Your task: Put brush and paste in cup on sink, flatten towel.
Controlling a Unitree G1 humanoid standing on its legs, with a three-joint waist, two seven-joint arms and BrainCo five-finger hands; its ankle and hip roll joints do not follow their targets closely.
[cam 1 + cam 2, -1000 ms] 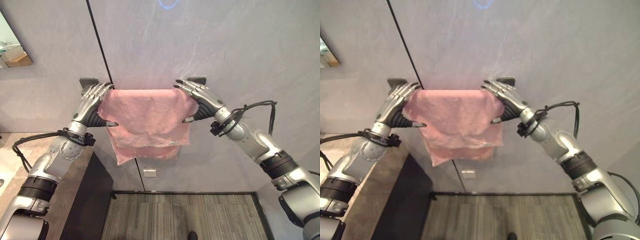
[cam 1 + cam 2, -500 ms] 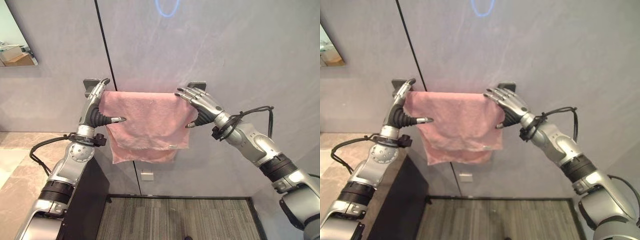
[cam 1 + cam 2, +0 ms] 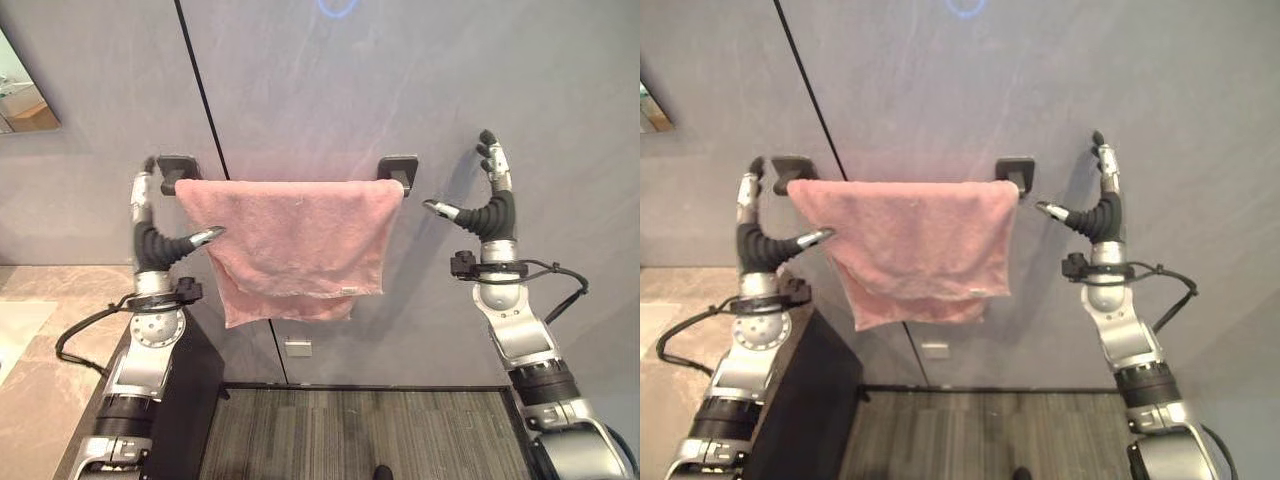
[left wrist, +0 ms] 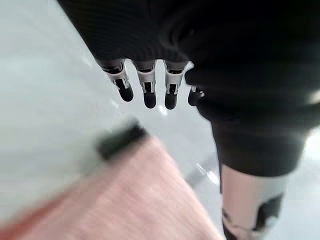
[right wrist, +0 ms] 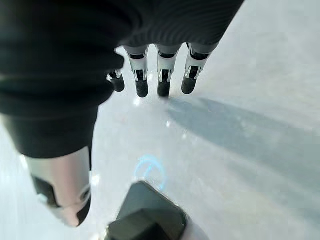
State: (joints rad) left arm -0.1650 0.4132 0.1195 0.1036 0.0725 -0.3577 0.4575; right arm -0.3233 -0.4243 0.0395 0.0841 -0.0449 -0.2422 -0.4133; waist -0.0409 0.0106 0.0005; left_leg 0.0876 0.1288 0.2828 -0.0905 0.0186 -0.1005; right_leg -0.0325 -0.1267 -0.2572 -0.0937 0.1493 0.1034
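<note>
While both hands stand raised against the grey wall point(image 3: 330, 90), the pink towel point(image 3: 295, 240) hangs spread over a rail between them, touched by neither; the left hand point(image 3: 150, 235) is upright just beside the towel's left edge, fingers straight and pointing up next to the left rail bracket point(image 3: 180, 165), thumb stretched toward the cloth without reaching it; the right hand point(image 3: 490, 205) is upright and a little apart from the towel's right edge, beyond the right rail bracket point(image 3: 398, 166), fingers likewise straight, thumb pointing back at the towel; each hand is thus open and holds nothing; the left wrist view shows straight fingers point(image 4: 145, 87) above a blurred pink edge and a dark bracket, and the right wrist view shows straight fingers point(image 5: 162, 75) over bare wall with a dark bracket below; the towel lies doubled, a rear layer hanging lower than the front one, with a small label point(image 3: 347, 291) at the front layer's lower right corner, its print too small to read; a faint blue ring point(image 3: 335, 6) glows on the wall above the towel; a marbled worktop point(image 3: 40, 330) lies below the left hand.
</note>
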